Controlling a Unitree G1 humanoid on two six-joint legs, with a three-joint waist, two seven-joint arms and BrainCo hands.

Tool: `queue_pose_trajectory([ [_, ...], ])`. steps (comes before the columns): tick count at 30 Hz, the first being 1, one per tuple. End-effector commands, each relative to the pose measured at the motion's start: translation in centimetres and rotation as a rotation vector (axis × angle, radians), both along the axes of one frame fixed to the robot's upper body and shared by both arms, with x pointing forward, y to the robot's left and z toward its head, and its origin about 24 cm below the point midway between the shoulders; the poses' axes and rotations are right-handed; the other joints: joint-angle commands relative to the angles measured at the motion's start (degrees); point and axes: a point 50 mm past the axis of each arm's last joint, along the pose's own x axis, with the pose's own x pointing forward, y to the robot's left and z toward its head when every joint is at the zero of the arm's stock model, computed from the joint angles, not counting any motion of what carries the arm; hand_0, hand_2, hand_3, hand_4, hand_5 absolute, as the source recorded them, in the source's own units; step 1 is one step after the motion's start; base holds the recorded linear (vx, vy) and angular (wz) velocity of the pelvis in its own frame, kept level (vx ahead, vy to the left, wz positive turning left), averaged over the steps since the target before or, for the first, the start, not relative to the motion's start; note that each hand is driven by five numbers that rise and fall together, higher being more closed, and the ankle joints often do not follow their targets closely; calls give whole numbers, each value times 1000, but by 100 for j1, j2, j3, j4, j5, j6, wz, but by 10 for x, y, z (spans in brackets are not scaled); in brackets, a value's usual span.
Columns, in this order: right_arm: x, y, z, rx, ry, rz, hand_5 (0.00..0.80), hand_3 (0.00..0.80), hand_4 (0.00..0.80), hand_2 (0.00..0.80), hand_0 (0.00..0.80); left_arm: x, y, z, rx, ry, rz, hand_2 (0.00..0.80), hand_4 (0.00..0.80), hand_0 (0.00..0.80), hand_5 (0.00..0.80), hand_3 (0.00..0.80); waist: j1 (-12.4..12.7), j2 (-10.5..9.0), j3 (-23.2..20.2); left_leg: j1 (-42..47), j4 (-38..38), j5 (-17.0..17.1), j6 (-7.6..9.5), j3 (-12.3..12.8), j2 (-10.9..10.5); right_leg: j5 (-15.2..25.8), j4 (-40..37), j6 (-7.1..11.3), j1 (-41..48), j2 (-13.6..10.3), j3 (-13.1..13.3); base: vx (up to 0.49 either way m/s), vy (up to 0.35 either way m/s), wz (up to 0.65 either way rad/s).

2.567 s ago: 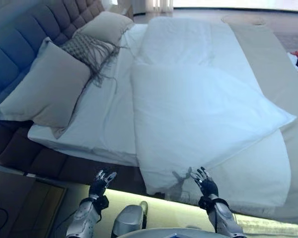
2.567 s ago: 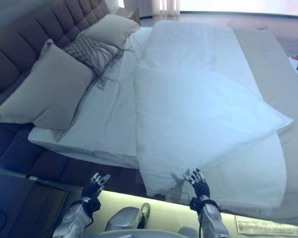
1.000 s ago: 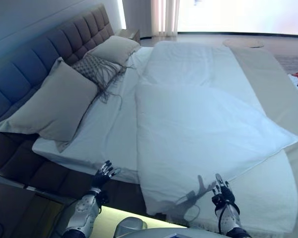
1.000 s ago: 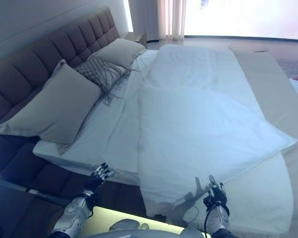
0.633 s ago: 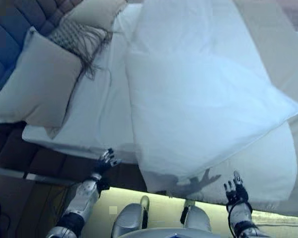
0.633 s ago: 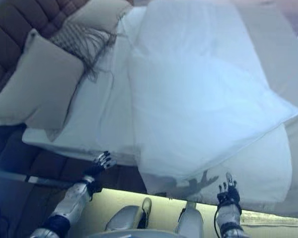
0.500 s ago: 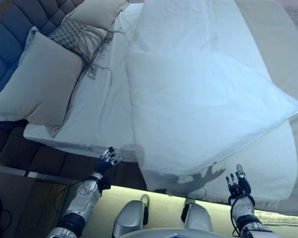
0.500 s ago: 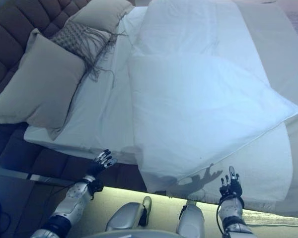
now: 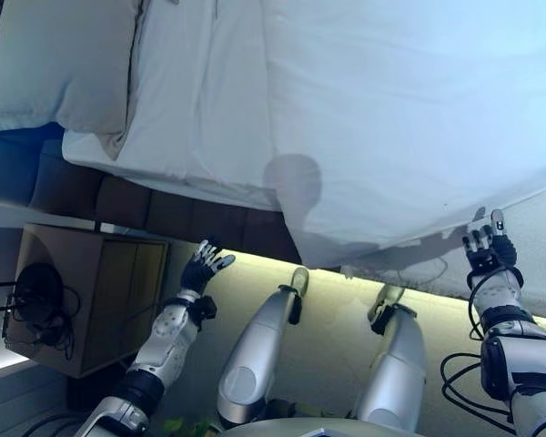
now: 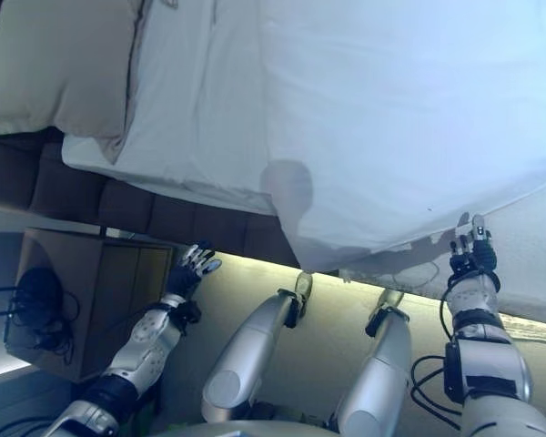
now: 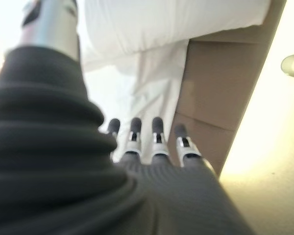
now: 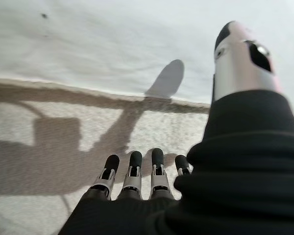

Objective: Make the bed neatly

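Note:
A white duvet (image 9: 409, 118) covers the right part of the bed and hangs over the near edge. Left of it the white sheet (image 9: 200, 109) lies bare, with a grey pillow (image 9: 64, 55) at the head end. My left hand (image 9: 205, 267) is open and low in front of the brown bed base (image 9: 164, 214), touching nothing; in the left wrist view its fingers (image 11: 157, 132) point at the base and the duvet's overhang (image 11: 176, 19). My right hand (image 9: 487, 246) is open just below the duvet's hem, against the beige blanket (image 12: 49, 142); its straight fingers (image 12: 132, 169) hold nothing.
A brown nightstand (image 9: 91, 291) with a dark round object on it stands at the left beside the bed's head. A lit strip of floor runs under the bed's near edge.
The camera has tilted down, so the bed's near edge and the nightstand now fill the views. Both hands stay open; the right one sits closer to the duvet's hem.

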Motion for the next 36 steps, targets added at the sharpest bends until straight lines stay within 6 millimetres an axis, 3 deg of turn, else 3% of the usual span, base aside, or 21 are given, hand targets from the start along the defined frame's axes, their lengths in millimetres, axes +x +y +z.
queue_pose_trajectory([
  [1,-11,-26,20,-28,-67,23,0,0,0,0,0,-5,5,11,-46,-87,20,0,0,0,0,0,157,295,-200,32,-415,358,-160,-285,229,204,96,533,-58,-124,210,13,-15,7],
  [10,-6,-38,46,-56,-11,112,0,0,0,0,0,-23,7,0,-76,-36,-9,0,0,0,0,0,278,421,-298,129,-337,288,-237,-220,270,89,216,561,45,-252,177,92,61,5],
  [19,-2,-28,37,-81,75,203,0,0,0,0,0,-36,9,-12,-60,37,-15,0,0,0,0,0,430,377,-463,172,429,-267,-139,-75,112,-13,717,484,237,-481,223,179,72,4],
  [27,3,-21,33,-72,86,214,0,0,0,0,0,-45,8,-19,-42,71,-26,0,0,0,0,0,588,384,-469,30,898,-491,-69,-79,-53,-87,1068,436,247,-514,229,125,21,5],
  [36,22,-19,68,-61,-38,202,0,0,0,0,0,-50,13,-23,-29,87,-36,0,0,0,0,0,704,389,-418,-451,1653,-729,2,-17,-161,-302,1752,357,-128,-539,284,24,-8,12],
])
